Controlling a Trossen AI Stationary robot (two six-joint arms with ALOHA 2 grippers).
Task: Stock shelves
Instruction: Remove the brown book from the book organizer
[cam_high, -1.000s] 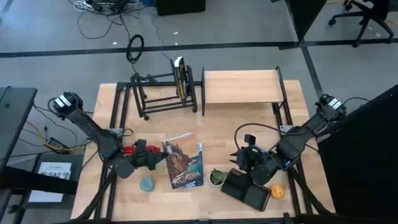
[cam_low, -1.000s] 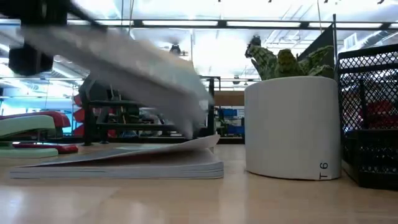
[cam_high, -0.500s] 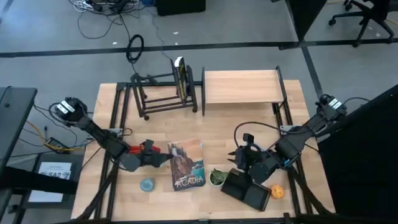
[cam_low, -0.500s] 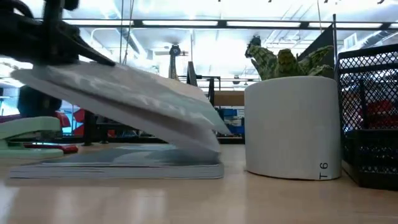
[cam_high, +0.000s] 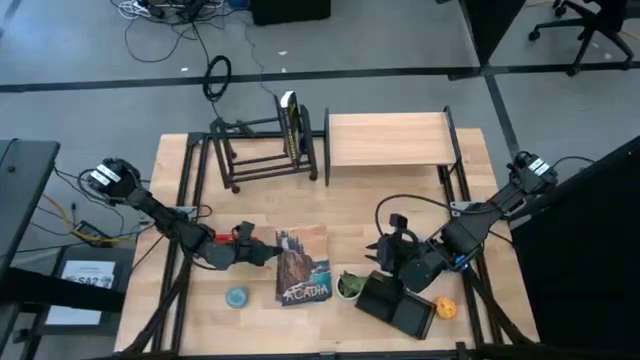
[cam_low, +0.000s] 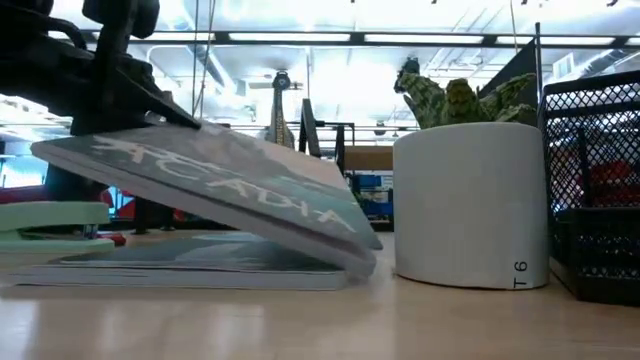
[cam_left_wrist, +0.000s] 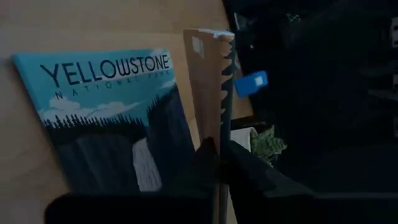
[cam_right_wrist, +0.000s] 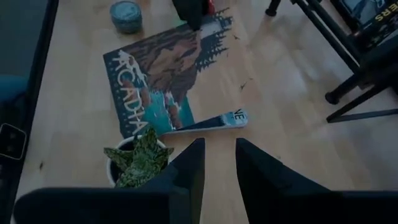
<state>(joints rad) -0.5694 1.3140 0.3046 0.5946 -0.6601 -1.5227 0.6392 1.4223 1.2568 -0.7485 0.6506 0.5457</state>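
Left gripper (cam_high: 262, 254), clenched on the left edge of the Acadia book (cam_high: 303, 265), tilts that book up off the Yellowstone book (cam_left_wrist: 106, 124) lying beneath it, near the middle of the worktop's (cam_high: 350, 195) front edge. Right gripper (cam_high: 384, 252), fingers parted and empty, hangs near the front right corner above the potted plant (cam_high: 347, 286) and mesh organizer (cam_high: 400, 305). Black tube rack (cam_high: 262, 150) at the back edge, left of centre, holds one upright book (cam_high: 290, 125); wood-board shelf (cam_high: 388, 140) beside it, toward the back right corner, appears bare. Judged progress: one item stocked, one in hand, the second book and remaining items still to place.
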